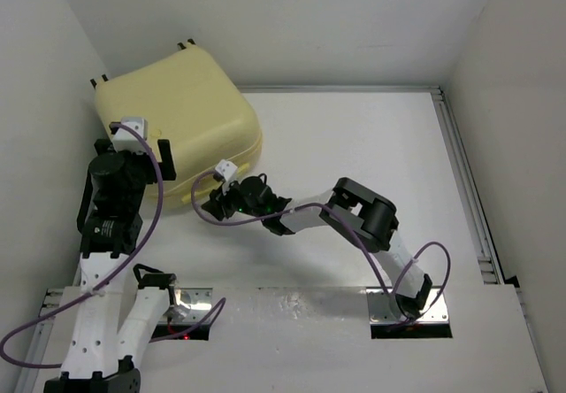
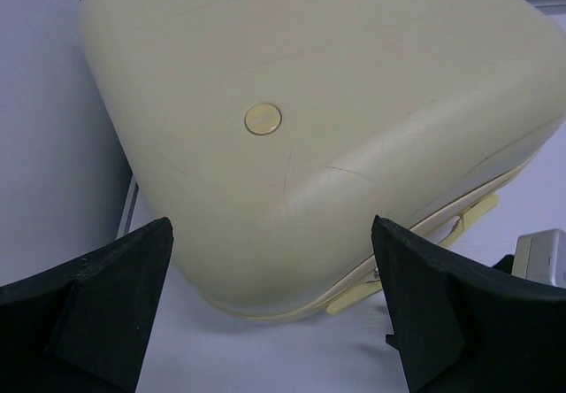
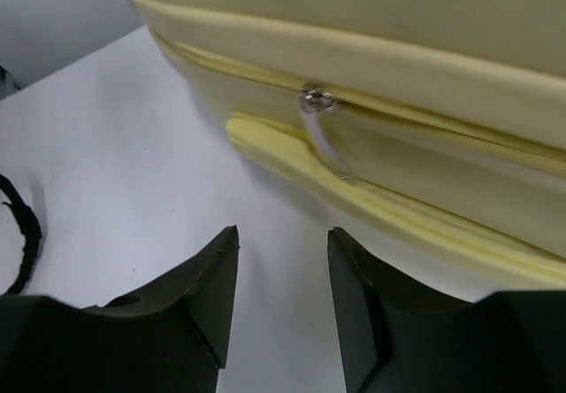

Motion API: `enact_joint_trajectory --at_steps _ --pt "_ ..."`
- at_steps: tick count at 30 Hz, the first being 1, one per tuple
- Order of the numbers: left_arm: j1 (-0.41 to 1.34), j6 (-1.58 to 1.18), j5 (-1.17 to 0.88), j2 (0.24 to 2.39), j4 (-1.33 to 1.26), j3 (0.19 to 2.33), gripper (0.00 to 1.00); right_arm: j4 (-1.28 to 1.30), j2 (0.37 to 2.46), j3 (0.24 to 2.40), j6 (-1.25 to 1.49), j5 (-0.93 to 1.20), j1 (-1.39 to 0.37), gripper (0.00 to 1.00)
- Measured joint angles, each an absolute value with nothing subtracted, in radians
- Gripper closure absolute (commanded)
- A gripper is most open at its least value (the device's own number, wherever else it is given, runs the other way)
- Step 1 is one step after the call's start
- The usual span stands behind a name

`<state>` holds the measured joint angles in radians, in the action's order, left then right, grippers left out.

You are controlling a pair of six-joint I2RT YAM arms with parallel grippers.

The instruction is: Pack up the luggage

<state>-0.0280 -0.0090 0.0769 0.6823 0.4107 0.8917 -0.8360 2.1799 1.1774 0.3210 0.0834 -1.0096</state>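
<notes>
**Luggage closed, upper left of table; both grippers open and empty**

In the top view I see the luggage (image 1: 177,114) lying flat on the white table (image 1: 354,145), in the upper left of the frame and close to the left wall. It is a pale cream-yellow hard shell with rounded corners, and the lid is shut. Small black wheels (image 1: 186,45) poke out along its far edge.

In the left wrist view the shell fills the upper frame. It is smooth and slightly glossy, with a few thin scuff lines and a round yellow disc (image 2: 263,119) set into the top face.

In the right wrist view the seam runs diagonally from upper left to right. The zip looks closed, and a metal zipper pull (image 3: 317,101) hangs down from it. Just below it a flat pale-yellow handle (image 3: 398,216) lies along the side wall.

The left gripper (image 2: 270,225) has its jaws spread wide with nothing between them. It points at the near corner of the case, and I can't confirm contact.

The right gripper (image 3: 283,234) has its jaws parted with only bare table in the gap. It sits low in the frame, near the handle side and short of the pull.

A black cable loop (image 3: 22,234) shows at the left edge of the right wrist view.
</notes>
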Motion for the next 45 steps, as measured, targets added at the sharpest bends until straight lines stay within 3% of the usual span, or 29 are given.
enact_joint_trajectory --at_steps 11,20,29,45 --pt "-0.028 -0.009 0.103 0.690 0.427 0.838 0.00 -0.897 2.240 1.222 0.229 0.002 -1.037 0.62" --pt "-0.028 -0.009 0.104 0.678 0.430 0.827 0.00 -0.965 2.230 1.218 0.208 -0.019 -1.029 0.62" --pt "-0.028 -0.009 0.148 0.757 0.393 0.825 0.01 -0.964 2.231 1.244 0.194 -0.025 -0.996 0.54" --pt "-0.028 -0.053 0.160 0.925 0.198 0.826 0.01 -0.968 2.266 1.289 0.202 0.047 -0.993 0.54"
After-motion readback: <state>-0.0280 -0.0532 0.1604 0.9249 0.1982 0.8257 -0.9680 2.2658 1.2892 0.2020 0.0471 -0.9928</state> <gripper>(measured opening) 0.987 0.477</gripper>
